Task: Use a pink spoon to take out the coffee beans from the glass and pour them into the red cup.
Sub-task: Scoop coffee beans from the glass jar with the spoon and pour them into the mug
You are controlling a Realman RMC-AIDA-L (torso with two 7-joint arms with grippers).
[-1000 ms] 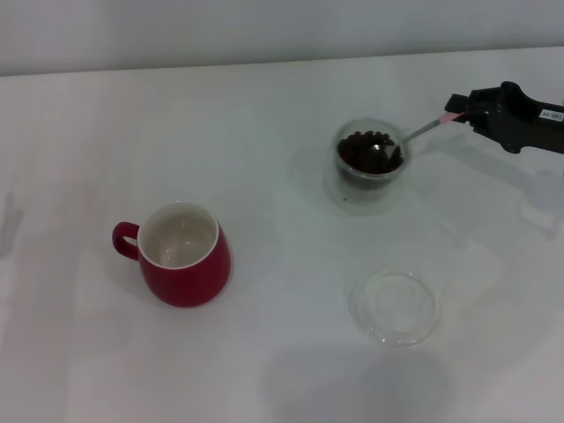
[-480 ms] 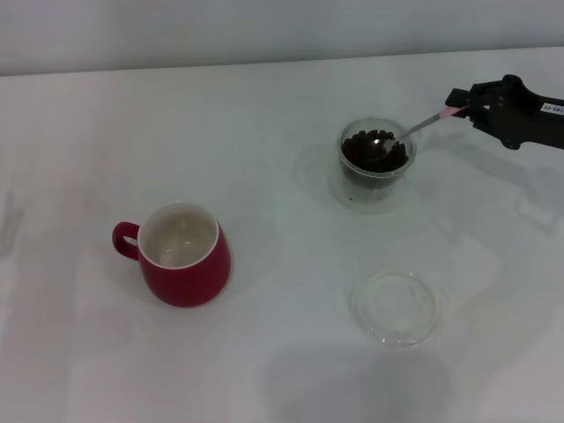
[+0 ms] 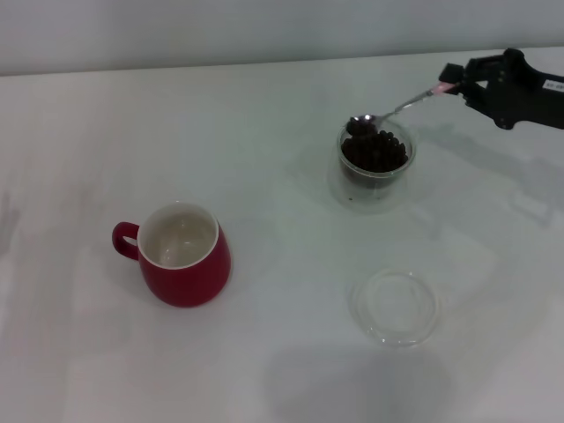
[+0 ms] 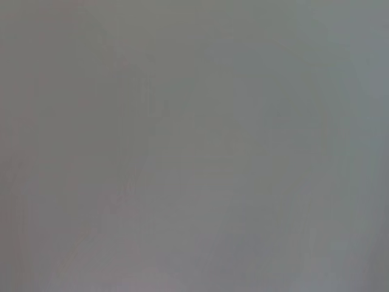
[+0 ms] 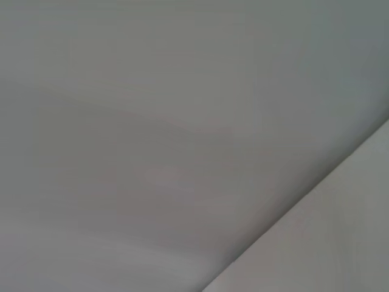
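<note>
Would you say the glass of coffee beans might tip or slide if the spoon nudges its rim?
The glass looks squat and holds many coffee beans, so tipping seems unlikely. On the smooth white table, it may slide instead. Being glass, it is probably fragile.

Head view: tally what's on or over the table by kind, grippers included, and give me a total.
Cups: 1, the red cup, no beans seen inside.
Glass vessels: 2, the glass holding the coffee beans, and a flat clear dish.
Spoons: 1, the pink spoon, bowl over the glass rim.
Grippers: 1, the right gripper holding the spoon.
Total: 5.
</note>
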